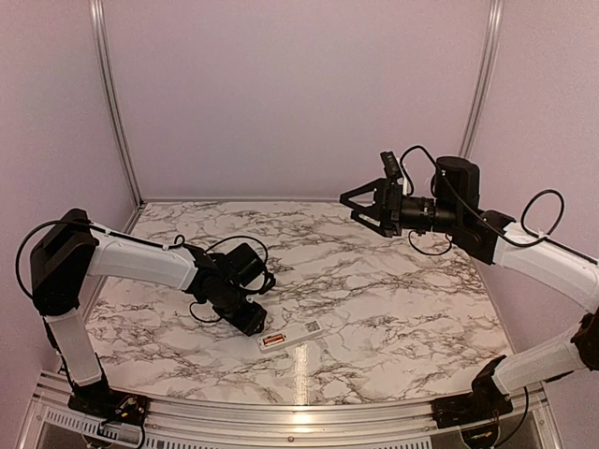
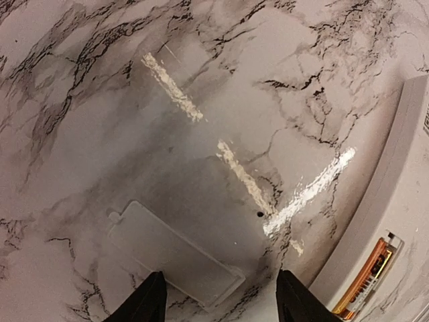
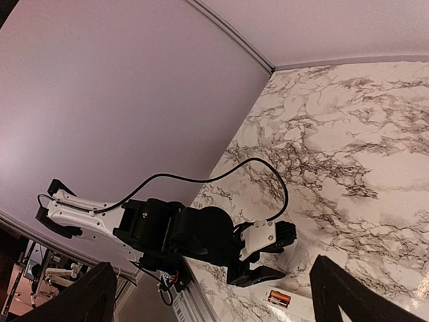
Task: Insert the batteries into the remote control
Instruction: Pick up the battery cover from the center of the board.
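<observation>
The white remote control (image 1: 294,334) lies face down near the table's front, its open battery bay showing reddish-orange batteries (image 1: 273,340) seated inside. In the left wrist view the remote (image 2: 402,215) runs along the right edge with the batteries (image 2: 365,282) in its bay. A thin white cover plate (image 2: 175,253) lies flat on the marble. My left gripper (image 2: 224,303) is open, low over the table, with the plate's near end between its fingers. It sits just left of the remote in the top view (image 1: 251,321). My right gripper (image 1: 360,208) is open, empty and raised high at the right.
The marble table (image 1: 374,290) has a metal front rail (image 1: 309,412) and pale walls on three sides. The right wrist view shows the left arm (image 3: 181,235), its cable (image 3: 268,174) and the remote (image 3: 301,305) below.
</observation>
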Robot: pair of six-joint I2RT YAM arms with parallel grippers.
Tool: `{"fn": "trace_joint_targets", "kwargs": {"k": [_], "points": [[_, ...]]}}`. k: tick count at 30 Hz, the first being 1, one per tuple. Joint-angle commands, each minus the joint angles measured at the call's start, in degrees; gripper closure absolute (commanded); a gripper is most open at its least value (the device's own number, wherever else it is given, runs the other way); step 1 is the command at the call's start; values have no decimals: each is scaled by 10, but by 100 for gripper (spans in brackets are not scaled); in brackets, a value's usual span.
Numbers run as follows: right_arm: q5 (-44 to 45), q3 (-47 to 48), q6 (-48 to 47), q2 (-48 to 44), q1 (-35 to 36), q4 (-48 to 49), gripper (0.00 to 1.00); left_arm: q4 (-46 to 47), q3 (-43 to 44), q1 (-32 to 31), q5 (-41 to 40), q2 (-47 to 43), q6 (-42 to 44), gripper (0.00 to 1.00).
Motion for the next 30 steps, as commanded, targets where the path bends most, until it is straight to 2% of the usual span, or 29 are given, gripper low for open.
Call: {"fn": "trace_joint_targets", "kwargs": {"k": [1,5,7,11,13,27,30], "points": [[-12,-7,9,-2,-6,21,1,-4,17,-4,21,39,46,46],[-17,-14,13,-3,-7,28,1,-3,20,-6,-2,31,58,56],[-17,-14,13,-3,-8,29,1,-13,22,-6,-33,29,47,57],[-18,-15,13,-4,-8,30,1,-35,18,-7,-70,31,28,46],[-18,-15,13,-4,-9,30,1,-41,10,-8,-88,24,21,44],[-22,-19,16,-8,-9,39,1,-45,-22,53,-147,-11,2,43],[-22,-21,15,-10,-10,37,1,-13,-38,52,-106,-46,-4,43]]}}
